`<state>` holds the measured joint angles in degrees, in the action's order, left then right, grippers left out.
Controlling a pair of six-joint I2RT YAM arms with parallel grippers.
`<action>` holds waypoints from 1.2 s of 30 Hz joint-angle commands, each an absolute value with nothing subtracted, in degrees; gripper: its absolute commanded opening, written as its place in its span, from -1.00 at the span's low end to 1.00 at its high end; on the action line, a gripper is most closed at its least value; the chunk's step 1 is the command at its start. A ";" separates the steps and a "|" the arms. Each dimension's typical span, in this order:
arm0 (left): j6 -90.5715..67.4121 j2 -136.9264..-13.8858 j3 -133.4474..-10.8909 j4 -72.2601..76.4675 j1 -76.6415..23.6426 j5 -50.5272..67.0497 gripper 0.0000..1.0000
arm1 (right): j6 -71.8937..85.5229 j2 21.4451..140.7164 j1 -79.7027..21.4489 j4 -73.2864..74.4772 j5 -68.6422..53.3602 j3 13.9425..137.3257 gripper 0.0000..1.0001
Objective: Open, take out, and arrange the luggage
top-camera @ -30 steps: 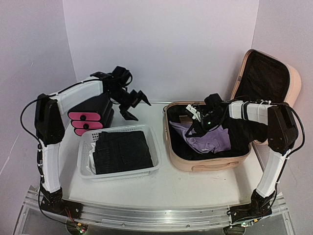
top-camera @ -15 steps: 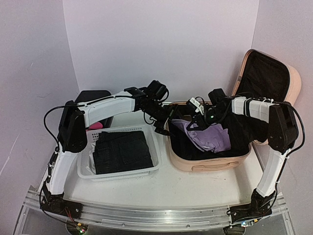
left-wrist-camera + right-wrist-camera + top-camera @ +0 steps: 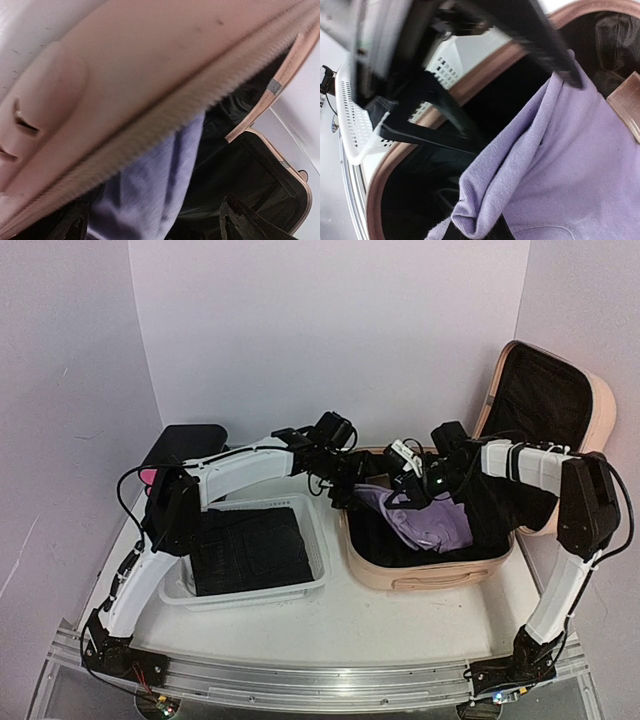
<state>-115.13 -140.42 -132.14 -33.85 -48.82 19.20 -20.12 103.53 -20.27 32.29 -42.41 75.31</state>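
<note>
Pinching a fold of the lavender garment, the right gripper has its fingers pressed together on the cloth and holds it lifted above the black lining, the rest of the fabric draping down toward 5 o'clock inside the shell. At 9 o'clock from it, the left gripper hangs over the far-left rim with its fingers spread wide and nothing between them; its wrist view looks down past the zipper edge at the hanging cloth. Around both sits the luggage, on the 3 o'clock side of the table, lying flat with its lid thrown back and propped up toward 1 o'clock. Opening therefore looks done, and unpacking seems underway: a white mesh basket at 9 o'clock of the case already holds folded black clothes, while the lavender piece, dark cloth beneath it and a flat brown item at the far side remain inside. I would judge the task roughly midway, with more to lift out and arrange. The case itself is a peach-pink hard shell with rounded corners, a pale toothed zipper along the rim, a moulded handle on its side, and black fabric lining both halves.
</note>
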 commanded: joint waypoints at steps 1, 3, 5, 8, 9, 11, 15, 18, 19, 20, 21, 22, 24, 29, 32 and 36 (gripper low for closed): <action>-114.52 -143.03 -137.95 -33.03 -50.08 15.05 0.85 | -22.32 97.57 -20.83 30.50 -45.77 74.39 -1.00; -113.35 -143.69 -138.66 -33.92 -50.42 13.47 0.86 | -22.80 96.87 -20.98 30.50 -46.25 73.67 -1.00; -111.83 -144.58 -139.76 -34.55 -50.58 13.13 0.86 | -22.94 96.69 -21.24 30.56 -46.10 73.27 -1.00; -109.49 -145.14 -140.98 -37.14 -50.78 12.34 0.79 | -23.93 96.25 -21.49 30.76 -45.97 72.57 -1.00; -108.90 -144.99 -140.93 -38.09 -50.87 11.90 0.78 | -24.25 96.02 -21.69 30.83 -45.97 72.40 -1.00; -107.92 -144.62 -140.34 -39.48 -50.89 11.00 0.71 | -24.66 95.82 -21.88 30.85 -46.25 72.29 -1.00; -105.97 -144.68 -139.51 -40.14 -50.89 10.71 0.58 | -24.98 96.15 -22.07 31.51 -46.17 72.93 -1.00; -104.85 -145.29 -140.58 -40.30 -50.89 11.57 0.56 | -25.05 96.19 -22.17 31.64 -45.55 73.00 -1.00; -103.68 -145.50 -141.18 -40.45 -50.89 11.80 0.56 | -25.13 96.16 -22.15 31.62 -45.19 72.99 -1.00; -103.21 -145.38 -141.34 -40.56 -50.94 11.96 0.58 | -25.18 96.17 -22.15 31.64 -45.00 73.03 -1.00; -103.18 -145.04 -141.03 -40.69 -51.02 12.22 0.59 | -25.28 96.22 -22.27 31.64 -44.74 73.16 -1.00; -103.07 -144.71 -140.69 -40.74 -51.10 12.36 0.60 | -25.39 96.39 -22.41 31.64 -44.47 73.32 -1.00; -102.60 -144.37 -140.42 -40.69 -51.39 13.15 0.59 | -25.64 96.70 -22.63 31.64 -44.30 73.67 -1.00; -102.87 -143.85 -139.71 -40.71 -52.61 15.31 0.40 | -26.07 97.05 -23.35 31.88 -43.75 74.09 -1.00; -102.74 -143.24 -139.60 -40.69 -52.73 15.46 0.21 | -26.66 96.54 -23.65 31.98 -43.20 73.71 -1.00; -102.43 -142.74 -140.33 -40.65 -52.95 15.71 -0.12 | -26.89 95.98 -24.03 32.24 -41.95 73.56 -1.00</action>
<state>-103.24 -144.33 -138.74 -40.14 -52.51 14.94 -25.78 99.37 -23.18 32.82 -41.74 72.14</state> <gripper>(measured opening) 0.511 0.067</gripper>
